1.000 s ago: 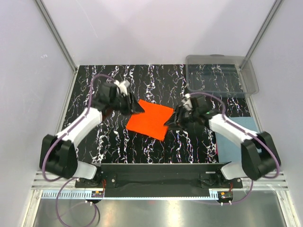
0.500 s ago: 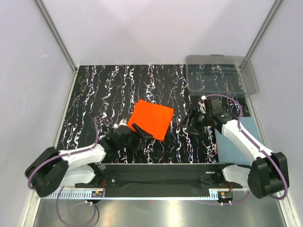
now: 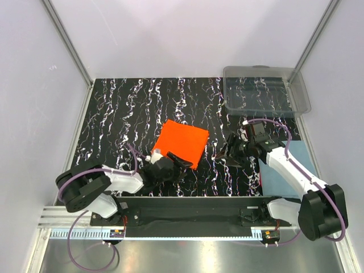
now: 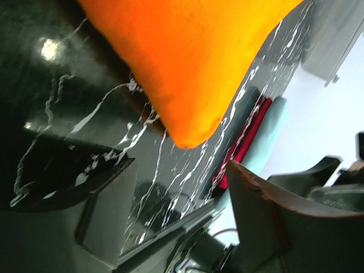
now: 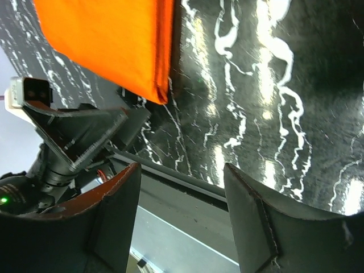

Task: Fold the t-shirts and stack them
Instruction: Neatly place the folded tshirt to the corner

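Note:
The bright orange t-shirt [image 3: 181,143] lies folded into a small square on the black marbled table [image 3: 119,119]. My left gripper [image 3: 181,163] sits low at the shirt's near edge, open, nothing between its fingers. In the left wrist view the orange t-shirt [image 4: 187,57] fills the top, above the open left gripper [image 4: 182,196]. My right gripper [image 3: 226,155] hangs open just right of the shirt, apart from it. The right wrist view shows the orange t-shirt [image 5: 108,45] beyond the empty right gripper [image 5: 182,213]. The blue-grey t-shirt [image 3: 273,181] lies flat at the near right, partly under the right arm.
A clear plastic bin [image 3: 267,96] stands at the far right corner of the table. A thin red strip [image 4: 250,133] shows along the blue-grey cloth's left edge. White walls and metal posts enclose the table. The arms' base rail [image 3: 187,207] runs along the near edge.
Both grippers have let go of the orange shirt and opened. The left arm swung from the shirt's far left to its near edge. The right gripper backed off to the right.

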Robot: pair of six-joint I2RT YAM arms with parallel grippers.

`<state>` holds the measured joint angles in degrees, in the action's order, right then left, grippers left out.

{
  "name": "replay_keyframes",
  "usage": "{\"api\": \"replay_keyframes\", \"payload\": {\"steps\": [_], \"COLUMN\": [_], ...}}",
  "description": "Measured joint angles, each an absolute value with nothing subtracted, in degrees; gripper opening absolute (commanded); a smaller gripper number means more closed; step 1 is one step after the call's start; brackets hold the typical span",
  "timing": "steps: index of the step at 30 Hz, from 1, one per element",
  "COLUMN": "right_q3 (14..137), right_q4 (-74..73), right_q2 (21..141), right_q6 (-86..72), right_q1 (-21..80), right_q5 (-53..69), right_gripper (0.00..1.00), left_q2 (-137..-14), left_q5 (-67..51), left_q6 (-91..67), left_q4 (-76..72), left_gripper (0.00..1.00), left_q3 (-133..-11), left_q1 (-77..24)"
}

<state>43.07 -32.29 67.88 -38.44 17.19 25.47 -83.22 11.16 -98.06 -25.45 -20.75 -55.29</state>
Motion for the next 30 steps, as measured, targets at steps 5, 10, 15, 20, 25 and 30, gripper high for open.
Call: {"api": "replay_keyframes", "payload": {"steps": [5, 10, 15, 20, 25, 30], "right_q3": [41.1, 41.01, 42.02, 43.03, 42.39, 40.36], "right_q4": [-32.38, -31.57, -30.76, -26.52, -17.54, -7.97], "right_q2": [66.87, 67.46, 70.61, 75.0, 80.44, 85.36], "right_q6": [-39.09, -39.53, -40.01, -41.36, -44.18, -46.81], "right_q1": [17.19, 17.19, 17.19, 17.19, 17.19, 17.63], "right_q5": [24.91, 24.91, 24.82, 25.19, 27.97, 29.8], "right_gripper": [0.67, 0.71, 0.73, 0.74, 1.0, 1.0], "left_q2": [-87.37, -90.32, -92.9, -93.6, -93.6, -93.17], "left_q5": [13.17, 14.02, 14.02, 13.82, 11.49, 6.96], "left_q6": [-101.08, -102.69, -103.46, -103.55, -100.92, -98.35], "left_q4": [-27.31, -29.93, -32.6, -33.45, -34.63, -37.01], "left_gripper": [0.59, 0.52, 0.45, 0.31, 0.04, 0.0], "left_q3": [-22.55, -23.38, -23.68, -23.49, -22.24, -22.0], "left_q1": [-55.42, -55.42, -55.42, -55.11, -52.9, -49.17]}}
